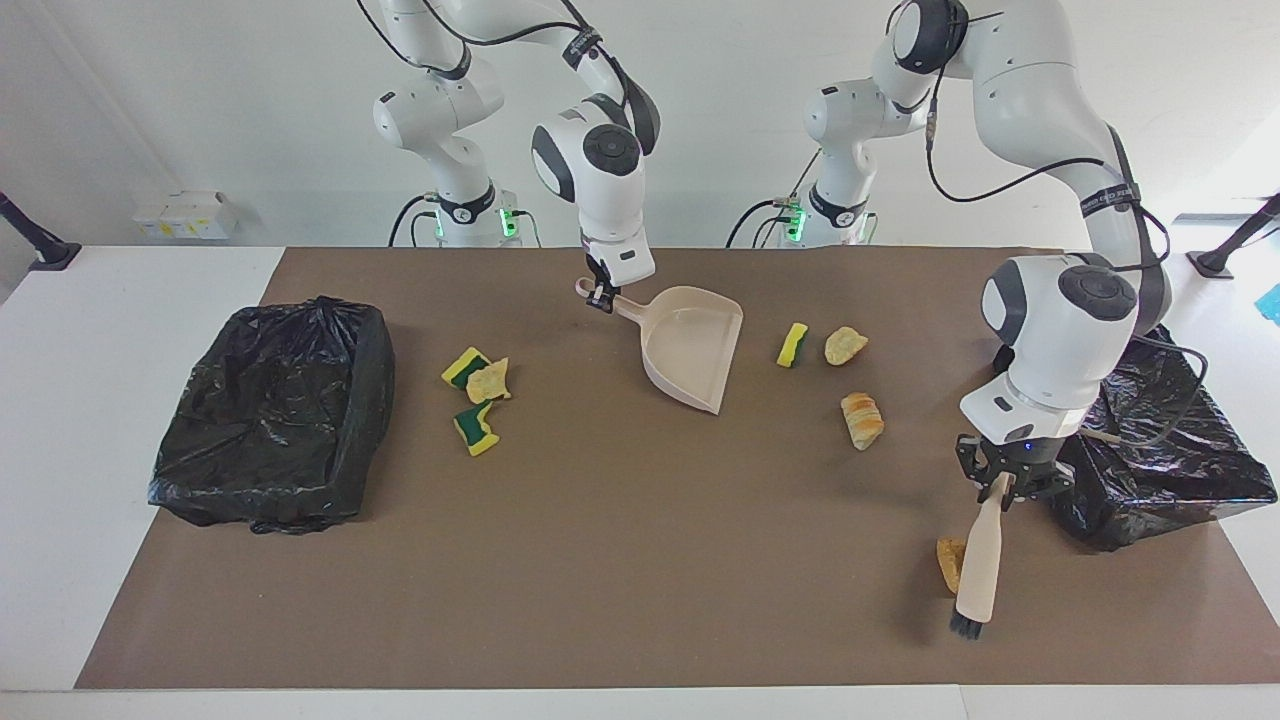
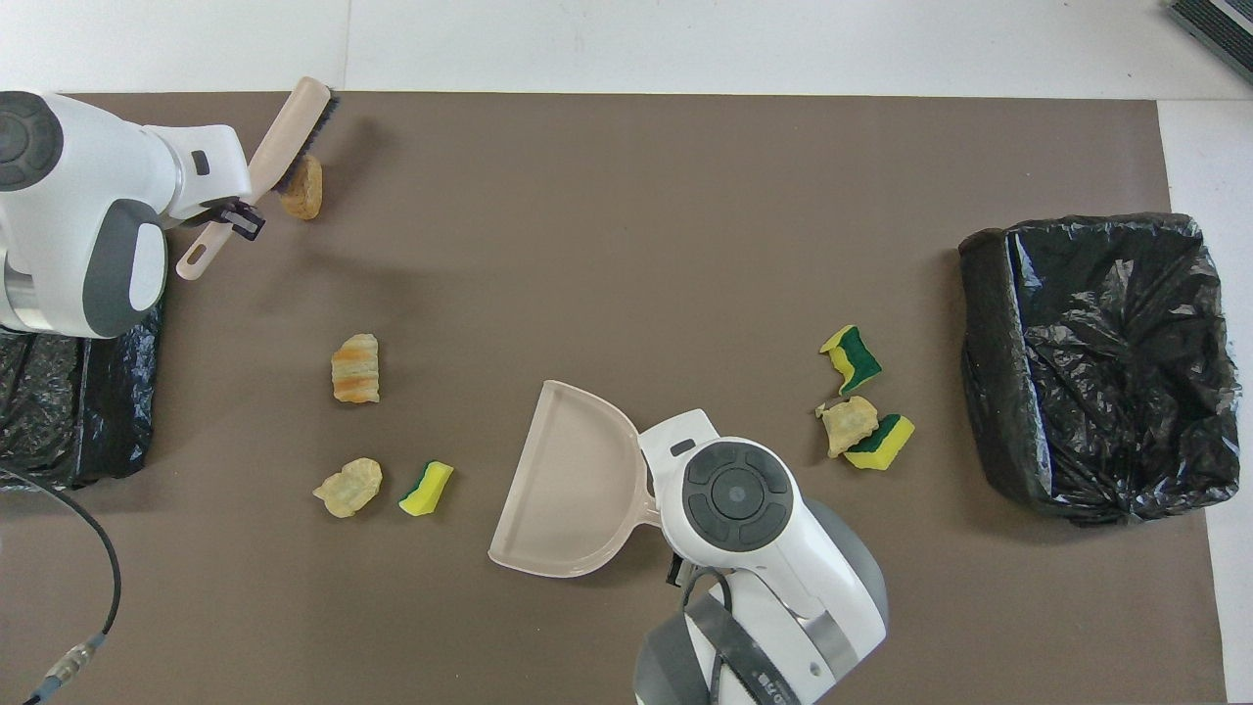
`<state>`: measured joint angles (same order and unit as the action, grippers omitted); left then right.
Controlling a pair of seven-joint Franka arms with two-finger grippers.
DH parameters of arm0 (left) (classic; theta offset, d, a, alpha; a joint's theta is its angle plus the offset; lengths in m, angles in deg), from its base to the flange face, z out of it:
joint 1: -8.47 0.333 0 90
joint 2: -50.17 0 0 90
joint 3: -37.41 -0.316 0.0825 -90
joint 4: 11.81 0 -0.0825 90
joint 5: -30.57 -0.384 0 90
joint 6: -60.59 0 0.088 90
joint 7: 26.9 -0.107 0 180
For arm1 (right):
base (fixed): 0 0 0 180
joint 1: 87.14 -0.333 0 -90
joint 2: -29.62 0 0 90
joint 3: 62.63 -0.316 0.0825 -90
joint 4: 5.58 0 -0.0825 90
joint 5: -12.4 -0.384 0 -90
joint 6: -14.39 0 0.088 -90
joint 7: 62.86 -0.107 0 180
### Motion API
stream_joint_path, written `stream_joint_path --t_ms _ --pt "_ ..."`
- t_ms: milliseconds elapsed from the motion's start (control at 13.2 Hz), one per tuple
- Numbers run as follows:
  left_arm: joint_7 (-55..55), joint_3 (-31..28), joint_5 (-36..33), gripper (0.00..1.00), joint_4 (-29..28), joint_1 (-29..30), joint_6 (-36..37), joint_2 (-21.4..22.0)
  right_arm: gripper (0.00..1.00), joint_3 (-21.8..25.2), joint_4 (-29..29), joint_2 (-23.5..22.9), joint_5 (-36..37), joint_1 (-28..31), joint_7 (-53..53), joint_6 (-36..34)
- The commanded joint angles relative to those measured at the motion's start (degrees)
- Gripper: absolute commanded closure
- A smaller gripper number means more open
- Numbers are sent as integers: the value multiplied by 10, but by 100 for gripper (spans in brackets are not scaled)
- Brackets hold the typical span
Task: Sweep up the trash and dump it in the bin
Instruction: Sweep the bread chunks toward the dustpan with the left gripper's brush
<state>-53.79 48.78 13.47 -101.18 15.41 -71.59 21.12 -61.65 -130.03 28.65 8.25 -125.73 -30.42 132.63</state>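
Facing view: black bin point(image 1: 272, 412) beside scraps point(image 1: 478, 395).

1. A brown paper mat point(image 1: 620, 590) covers most of a white table point(image 1: 60, 420).
2. White wall boxes point(image 1: 185, 214) sit near the right arm's end.
3. A black cable point(image 2: 93, 578) trails over the mat.

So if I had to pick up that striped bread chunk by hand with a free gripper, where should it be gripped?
Probably across the narrow waist of the striped bread chunk, coming straight down from above. It lies flat on the brown mat, elongated, with open space all around, so fingers should fit along both long sides.
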Motion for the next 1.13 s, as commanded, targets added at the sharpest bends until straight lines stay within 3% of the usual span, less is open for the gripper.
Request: stream_joint_path --t_ms 0,151,378,529,832,907,1058 --pt "-28 3 -89 100 64 -17 -18 -59 100 -6 30 -19 -16 0 -12 5" --pt "-29 3 -178 100 61 -20 -22 -65 100 -18 36 -28 -18 0 -16 5" --pt "-31 4 -181 100 27 -20 7 -49 100 -19 36 -31 -18 0 -16 4" --pt "-40 8 -179 100 -32 -11 32 2 100 -19 36 -32 -18 0 -16 3" --pt "-63 9 -95 100 -191 1 42 122 100 -19 35 -37 -19 -10 -18 3" --pt "-68 9 -84 100 -208 -6 78 150 100 -19 36 -41 -18 -10 -18 4" --pt "-76 10 -56 100 -189 -17 123 174 100 -19 36 -43 -19 -10 -18 4"
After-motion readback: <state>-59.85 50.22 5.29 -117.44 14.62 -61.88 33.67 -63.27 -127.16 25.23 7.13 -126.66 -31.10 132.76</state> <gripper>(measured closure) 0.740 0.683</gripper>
